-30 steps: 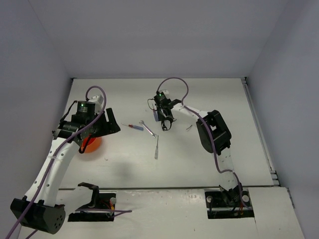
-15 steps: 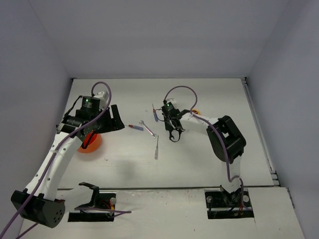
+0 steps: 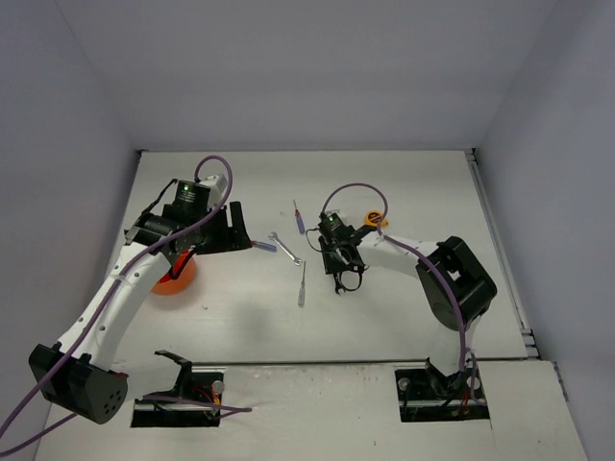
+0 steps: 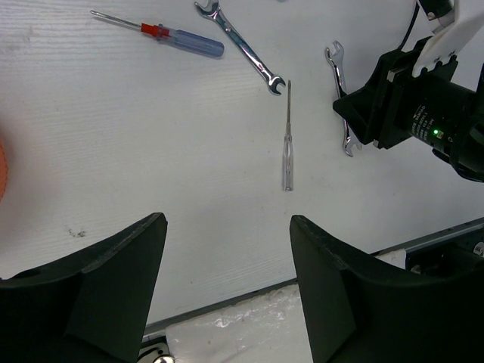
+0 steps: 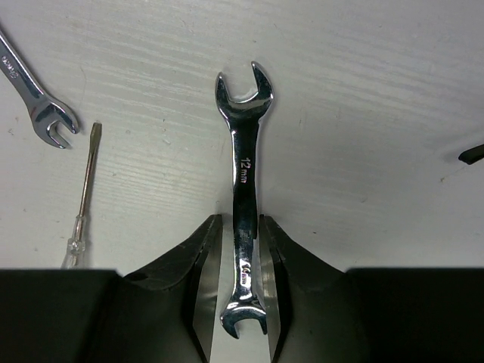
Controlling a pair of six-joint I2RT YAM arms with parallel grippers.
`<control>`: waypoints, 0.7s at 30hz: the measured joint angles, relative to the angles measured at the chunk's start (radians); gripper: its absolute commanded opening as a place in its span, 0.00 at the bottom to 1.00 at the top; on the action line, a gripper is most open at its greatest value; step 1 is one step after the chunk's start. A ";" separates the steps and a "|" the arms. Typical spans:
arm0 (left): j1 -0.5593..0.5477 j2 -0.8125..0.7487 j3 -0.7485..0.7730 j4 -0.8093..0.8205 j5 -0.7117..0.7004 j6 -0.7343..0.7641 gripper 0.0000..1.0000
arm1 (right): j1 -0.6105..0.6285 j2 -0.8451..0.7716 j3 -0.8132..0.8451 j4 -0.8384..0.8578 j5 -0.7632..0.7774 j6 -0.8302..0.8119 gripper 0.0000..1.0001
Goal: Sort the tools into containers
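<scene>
Closely, the right claw point(image 5: 240, 223) flanked a flat steel wrench point(image 5: 242, 151), grip unclear; a slim screwdriver point(image 5: 82, 197) lay leftward. The left claw point(image 4: 227, 227) gaped.

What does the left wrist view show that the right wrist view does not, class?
Only the left wrist view: the blue-and-red-handled screwdriver, the orange tub at its edge, and the open left claw. Only the right wrist view: the 12 stamped on the wrench flanked by the right claw. Both: that wrench, a second wrench and the clear-handled screwdriver.
</scene>
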State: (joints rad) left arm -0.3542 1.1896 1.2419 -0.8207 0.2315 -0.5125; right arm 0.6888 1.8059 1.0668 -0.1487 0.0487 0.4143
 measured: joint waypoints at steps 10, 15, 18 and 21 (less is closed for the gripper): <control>-0.015 0.001 0.007 0.000 0.000 -0.005 0.63 | -0.001 0.070 0.105 -0.114 0.005 -0.001 0.02; -0.020 0.001 0.007 0.000 0.001 -0.008 0.63 | -0.001 0.096 0.145 -0.146 -0.002 -0.020 0.00; -0.020 0.002 0.007 0.004 0.011 -0.017 0.63 | 0.001 0.099 0.155 -0.153 -0.005 -0.036 0.00; -0.020 0.005 0.007 0.020 0.036 -0.030 0.63 | 0.013 0.097 0.159 -0.154 0.002 -0.066 0.00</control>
State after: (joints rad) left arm -0.3740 1.1946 1.2487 -0.8012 0.2672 -0.5426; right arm 0.7020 1.9026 1.2253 -0.3030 0.0504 0.3479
